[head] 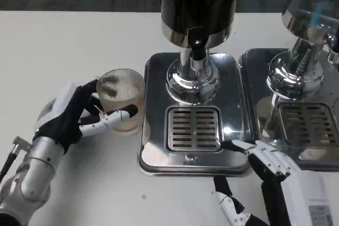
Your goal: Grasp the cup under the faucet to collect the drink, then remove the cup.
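The cup (121, 99) stands on the table (63, 41) just left of the dispenser base (153, 152) (its drip grate (193, 128) lies before the faucet (197, 51)), with a second dispenser (307, 62) to the right.

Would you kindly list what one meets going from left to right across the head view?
Left hand → ribbed glass cup → near dispenser's drip grate → right hand → second dispenser's drip grate.

Left hand (74, 115) grips ribbed cup (122, 98) on table, left of dispenser tray (193, 130); right hand (270, 157) w/ fingers spread at tray's front-right edge.
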Motion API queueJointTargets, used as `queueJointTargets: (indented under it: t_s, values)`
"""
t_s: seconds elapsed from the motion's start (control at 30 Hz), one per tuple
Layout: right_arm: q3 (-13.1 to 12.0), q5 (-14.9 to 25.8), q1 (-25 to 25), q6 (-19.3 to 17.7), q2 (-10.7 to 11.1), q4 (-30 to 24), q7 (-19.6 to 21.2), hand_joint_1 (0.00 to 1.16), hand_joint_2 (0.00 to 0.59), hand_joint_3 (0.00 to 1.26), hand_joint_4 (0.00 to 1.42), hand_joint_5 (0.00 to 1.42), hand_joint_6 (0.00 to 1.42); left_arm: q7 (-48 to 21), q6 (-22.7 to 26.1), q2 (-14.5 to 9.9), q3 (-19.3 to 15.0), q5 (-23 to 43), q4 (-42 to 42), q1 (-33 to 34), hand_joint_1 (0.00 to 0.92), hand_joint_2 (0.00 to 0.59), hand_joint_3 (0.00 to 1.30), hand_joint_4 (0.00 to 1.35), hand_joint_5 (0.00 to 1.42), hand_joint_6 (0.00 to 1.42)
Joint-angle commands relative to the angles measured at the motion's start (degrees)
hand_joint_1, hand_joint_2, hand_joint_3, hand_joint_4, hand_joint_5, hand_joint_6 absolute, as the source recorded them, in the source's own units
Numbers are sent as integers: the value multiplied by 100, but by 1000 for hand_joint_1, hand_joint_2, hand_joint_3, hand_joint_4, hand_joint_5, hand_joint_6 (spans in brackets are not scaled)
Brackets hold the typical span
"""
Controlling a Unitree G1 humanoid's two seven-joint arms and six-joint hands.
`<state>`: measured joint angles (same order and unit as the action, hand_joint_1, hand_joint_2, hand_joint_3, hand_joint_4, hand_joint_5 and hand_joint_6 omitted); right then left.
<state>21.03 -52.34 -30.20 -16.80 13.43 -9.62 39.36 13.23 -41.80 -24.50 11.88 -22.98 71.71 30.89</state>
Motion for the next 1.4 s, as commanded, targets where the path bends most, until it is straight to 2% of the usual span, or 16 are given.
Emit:
queueJointTargets:
  t_s: [0.03, 0.43, 0.77, 1.07, 1.4]
  values:
    - [11, 46, -48, -64, 2, -102, -41, 457, 411, 406, 381, 304, 342, 162, -207, -19, 9, -45, 10, -194, 421, 170, 335, 417, 622, 693]
    - [56, 90, -70, -104, -11, -51, -16, 459, 411, 398, 381, 304, 342, 497, -772, -205, -143, 44, -133, -423, 371, 177, 355, 441, 655, 740]
    - [50, 162, -26, -169, 8, 21, -37, 459, 411, 397, 381, 304, 346, 431, -1247, -357, -502, 178, -343, -566, 379, 195, 379, 461, 685, 778]
    - [92, 196, 81, -191, -26, 151, -1, 460, 411, 397, 381, 304, 347, 333, -1512, -327, -608, 196, -536, -499, 401, 198, 436, 507, 749, 860]
    - [117, 163, 56, -180, -94, 208, 111, 460, 411, 397, 381, 310, 348, 156, -1455, 22, -401, 11, -548, -131, 414, 195, 443, 517, 771, 889]
